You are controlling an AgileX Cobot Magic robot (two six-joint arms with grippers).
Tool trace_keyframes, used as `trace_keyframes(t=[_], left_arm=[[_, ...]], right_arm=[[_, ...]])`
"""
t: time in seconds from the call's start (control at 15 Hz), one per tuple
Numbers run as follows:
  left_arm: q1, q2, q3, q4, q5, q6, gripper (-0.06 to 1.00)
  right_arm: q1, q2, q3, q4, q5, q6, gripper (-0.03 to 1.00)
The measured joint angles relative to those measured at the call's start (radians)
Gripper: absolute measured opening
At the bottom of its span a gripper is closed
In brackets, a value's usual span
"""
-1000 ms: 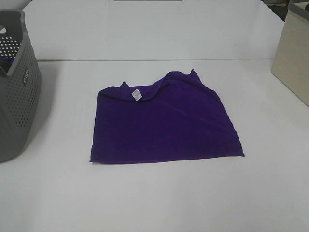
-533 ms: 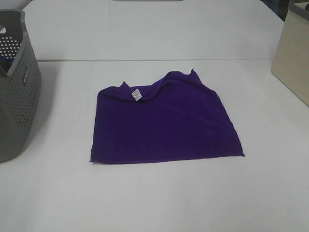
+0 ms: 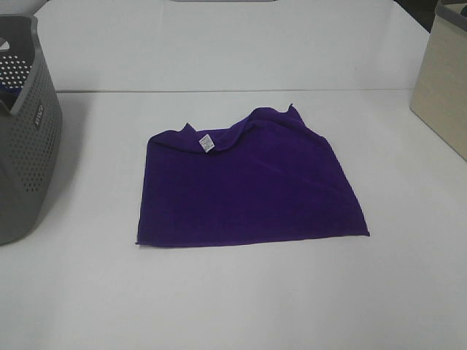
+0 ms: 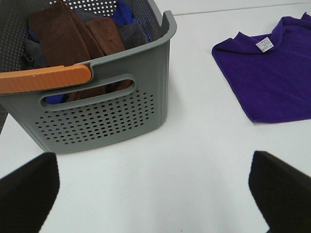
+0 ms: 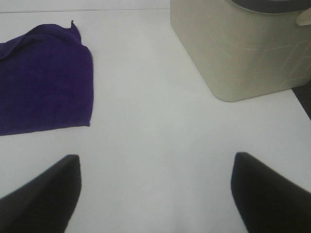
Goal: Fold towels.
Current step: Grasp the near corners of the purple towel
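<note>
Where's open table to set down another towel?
Widest bare table: the near strip in front of the purple towel. Also free: gaps between towel and grey basket, towel and beige bin, and behind it. The basket itself is packed with cloths.

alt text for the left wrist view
A grey perforated basket stuffed with brown, grey and blue cloths sits on a white table, apart from a purple towel lying flat. The open left gripper frames the foreground.
</note>
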Motion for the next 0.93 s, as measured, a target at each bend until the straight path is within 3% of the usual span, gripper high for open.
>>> trace_keyframes(t=[0.8, 0.93], left_arm=[[0.000, 0.000, 0.000, -0.006, 0.000, 0.000, 0.99], [0.000, 0.085, -0.033, -0.026, 0.021, 0.000, 0.99]], right_arm=[[0.000, 0.002, -0.005, 0.003, 0.000, -0.004, 0.78], [0.000, 0.088, -0.064, 0.020, 0.003, -0.021, 0.78]])
